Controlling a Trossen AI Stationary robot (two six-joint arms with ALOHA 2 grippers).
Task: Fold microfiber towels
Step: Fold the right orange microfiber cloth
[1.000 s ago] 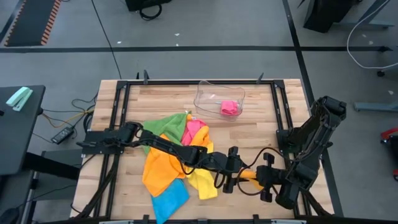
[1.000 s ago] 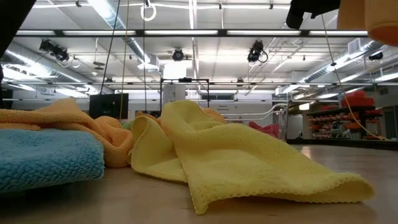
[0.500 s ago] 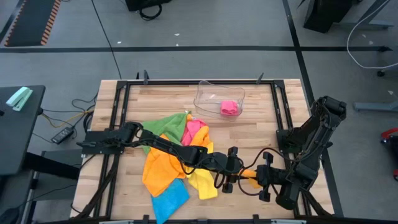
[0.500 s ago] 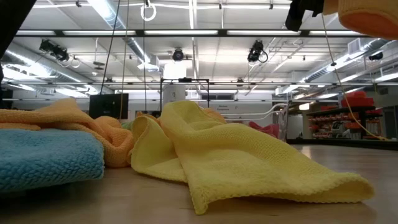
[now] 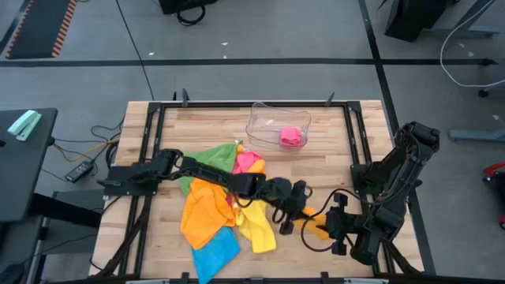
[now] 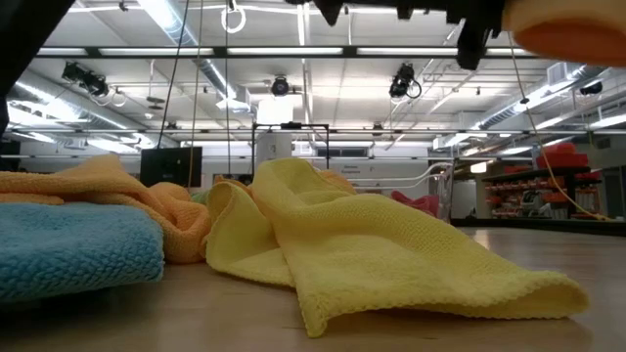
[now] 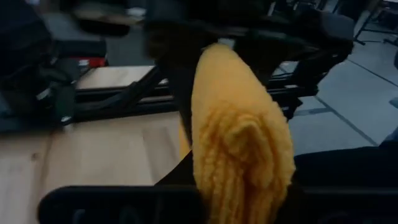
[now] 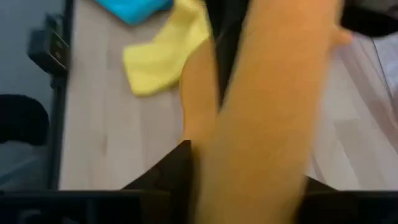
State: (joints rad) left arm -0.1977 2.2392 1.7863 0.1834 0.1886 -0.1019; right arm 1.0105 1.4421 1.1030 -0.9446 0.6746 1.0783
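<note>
High view: a folded orange towel (image 5: 316, 223) hangs above the table's right front part, stretched lengthwise between the grippers. Left gripper (image 5: 293, 214) pinches it. Right gripper (image 5: 334, 225) fingers: cannot tell.

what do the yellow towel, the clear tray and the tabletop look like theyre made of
Yellow towel: soft knit microfiber-like cloth, matte, with a visible looped weave and stitched hem.
Clear tray: likely thin glossy plastic, see-through with bright edges.
Tabletop: light wood planks, showing grain and seams.
</note>
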